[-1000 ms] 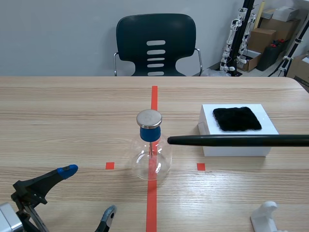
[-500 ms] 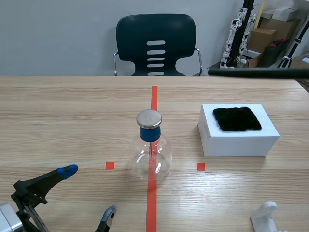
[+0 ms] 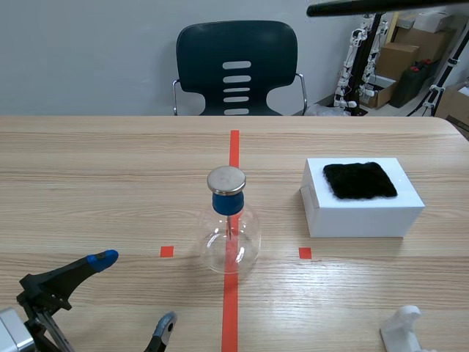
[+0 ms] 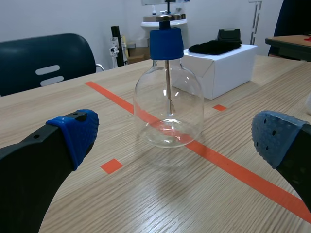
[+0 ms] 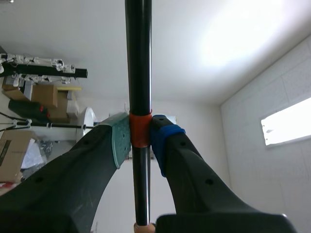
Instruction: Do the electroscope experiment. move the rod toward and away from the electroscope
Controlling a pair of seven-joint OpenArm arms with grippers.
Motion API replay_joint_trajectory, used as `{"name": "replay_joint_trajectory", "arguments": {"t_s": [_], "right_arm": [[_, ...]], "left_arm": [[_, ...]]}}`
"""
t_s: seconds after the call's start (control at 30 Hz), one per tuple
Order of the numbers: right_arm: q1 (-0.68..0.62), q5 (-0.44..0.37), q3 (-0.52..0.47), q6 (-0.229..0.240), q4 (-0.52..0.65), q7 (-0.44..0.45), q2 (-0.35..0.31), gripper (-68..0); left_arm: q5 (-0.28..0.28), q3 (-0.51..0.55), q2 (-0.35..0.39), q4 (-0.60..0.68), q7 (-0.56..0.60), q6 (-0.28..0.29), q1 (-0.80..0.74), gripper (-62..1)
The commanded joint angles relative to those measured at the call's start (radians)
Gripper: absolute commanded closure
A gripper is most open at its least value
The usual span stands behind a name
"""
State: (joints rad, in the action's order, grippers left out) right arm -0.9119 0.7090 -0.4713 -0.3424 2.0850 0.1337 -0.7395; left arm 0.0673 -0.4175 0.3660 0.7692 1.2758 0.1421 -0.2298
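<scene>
A plain grey wall closes the room behind a long wooden table point(image 3: 88, 169), and the electroscope point(image 3: 229, 238) stands near the table's middle, on a red tape line point(image 3: 233, 293) that runs away from the robot. Beyond the electroscope, past the far edge of the table, a dark chair point(image 3: 236, 66) faces in. Further back and to the electroscope's right sit some cardboard boxes point(image 3: 399, 59). On the table to the right of the electroscope, near it but not touching, is a white box point(image 3: 363, 213) with a black cloth point(image 3: 359, 180) lying flat on its top.

The electroscope is a round clear glass flask standing upright. A blue stopper point(image 3: 227, 203) sits in its neck, a round metal disc point(image 3: 226, 180) sits above the stopper, and a thin metal stem hangs down inside the glass.

The black rod point(image 3: 381, 7) is high above the table, well apart from the electroscope, up and to its right, lying nearly level with its free end towards the electroscope's side. The right gripper point(image 5: 140, 138) is clamped on the rod, its pads pressed on an orange band point(image 5: 140, 130) around it.

The left gripper point(image 3: 135, 292) sits low over the table, nearer the robot than the electroscope and to its left. Its fingers are spread wide with nothing between them, and they point at the flask.

A small white stand point(image 3: 403, 326) rests at the near edge, right of the electroscope
</scene>
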Motion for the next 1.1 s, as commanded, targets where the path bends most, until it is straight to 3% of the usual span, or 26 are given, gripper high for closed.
{"name": "replay_joint_trajectory", "arguments": {"t_s": [0.0,0.2,0.43,0.7,1.07], "right_arm": [[0.044,-0.006,0.022,-0.009,-0.023,-0.025,-0.031,-1.3],[0.134,-0.003,0.105,-0.010,-0.082,-0.055,-0.135,-1.3],[0.238,0.077,0.210,-0.008,-0.097,-0.119,-0.189,-1.3],[0.369,0.257,0.402,0.004,-0.098,-0.185,-0.200,-1.3],[0.532,0.434,0.631,0.083,-0.155,-0.243,-0.168,-1.2]], "left_arm": [[-0.004,0.003,0.000,0.014,0.014,0.002,-0.002,-62.3],[-0.004,0.003,0.000,0.014,0.014,0.002,-0.002,-62.3],[-0.004,0.003,0.000,0.014,0.014,0.002,-0.002,-62.3],[-0.004,0.003,0.000,0.014,0.014,0.002,-0.002,-62.3],[-0.004,0.003,0.000,0.014,0.015,0.002,-0.002,-62.3]]}}
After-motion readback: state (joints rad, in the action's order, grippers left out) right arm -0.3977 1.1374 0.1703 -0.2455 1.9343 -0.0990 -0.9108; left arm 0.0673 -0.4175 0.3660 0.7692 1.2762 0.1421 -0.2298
